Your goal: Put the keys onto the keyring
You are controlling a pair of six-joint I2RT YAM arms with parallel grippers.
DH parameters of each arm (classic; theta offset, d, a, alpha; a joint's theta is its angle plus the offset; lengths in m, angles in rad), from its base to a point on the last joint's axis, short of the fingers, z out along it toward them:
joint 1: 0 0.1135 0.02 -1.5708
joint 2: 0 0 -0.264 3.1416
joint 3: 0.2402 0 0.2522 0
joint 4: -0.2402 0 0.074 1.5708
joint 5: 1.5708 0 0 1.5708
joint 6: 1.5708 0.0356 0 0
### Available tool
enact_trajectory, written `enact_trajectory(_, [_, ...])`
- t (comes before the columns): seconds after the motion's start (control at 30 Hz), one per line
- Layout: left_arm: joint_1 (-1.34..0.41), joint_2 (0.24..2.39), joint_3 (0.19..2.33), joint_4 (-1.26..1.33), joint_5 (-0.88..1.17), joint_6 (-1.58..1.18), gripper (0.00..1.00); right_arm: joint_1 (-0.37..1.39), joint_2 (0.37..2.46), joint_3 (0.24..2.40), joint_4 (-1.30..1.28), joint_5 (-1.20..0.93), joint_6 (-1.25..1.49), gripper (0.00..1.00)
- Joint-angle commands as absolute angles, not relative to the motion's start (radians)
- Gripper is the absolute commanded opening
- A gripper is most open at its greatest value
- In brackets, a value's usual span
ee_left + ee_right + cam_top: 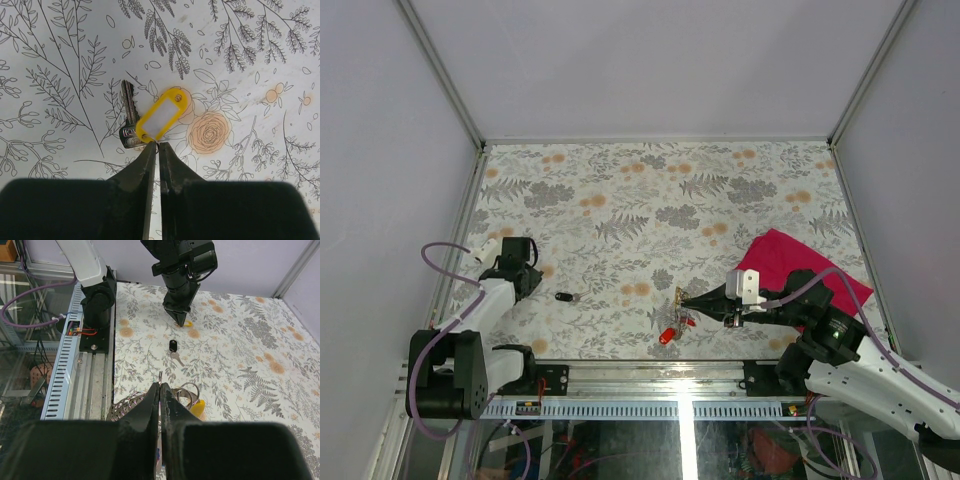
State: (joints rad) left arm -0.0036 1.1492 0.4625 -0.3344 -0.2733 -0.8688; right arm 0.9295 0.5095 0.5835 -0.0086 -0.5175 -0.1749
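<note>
A silver key (pixel 130 111) with a yellow plastic tag (pixel 162 115) lies flat on the floral table. My left gripper (pixel 157 146) points down at the tag's near end, its jaws nearly together on the small ring there. In the top view the left gripper (pixel 527 272) hides that key. A black-headed key (pixel 565 297) lies loose to its right, the same black-headed key (pixel 173 346) showing in the right wrist view. My right gripper (pixel 160 386) is shut on a thin metal piece of the keyring (pixel 187 391). A red-headed key (pixel 667 335) and a yellow head (pixel 198 410) hang by it.
A magenta cloth (pixel 800 265) lies at the right, partly under the right arm. A coiled metal spring loop (pixel 125 407) sits left of the right fingers. The table's metal front rail (pixel 650 375) runs just below the keys. Grey walls enclose the table.
</note>
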Motion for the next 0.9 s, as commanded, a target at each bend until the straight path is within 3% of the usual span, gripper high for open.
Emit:
enact_trajectory(0.0, [0.006,1.131,0.453,-0.295,-0.281,-0.837,0.05,0.935,0.495,0.59,0.077,-0.532,-0.175,0.0])
enact_trajectory(0.13, [0.006,1.114,0.454,-0.292,-0.241,-0.812,0.0,0.935,0.489,0.591,0.072,-0.526,-0.176,0.0])
enact_trajectory(0.6, [0.0,1.026,0.459,-0.258,0.024,-0.691,0.0,0.934,0.488,0.606,0.056,-0.508,-0.176,0.0])
enact_trajectory(0.87, [-0.05,0.95,0.468,-0.205,0.275,-0.614,0.0,0.935,0.481,0.618,0.023,-0.48,-0.186,0.0])
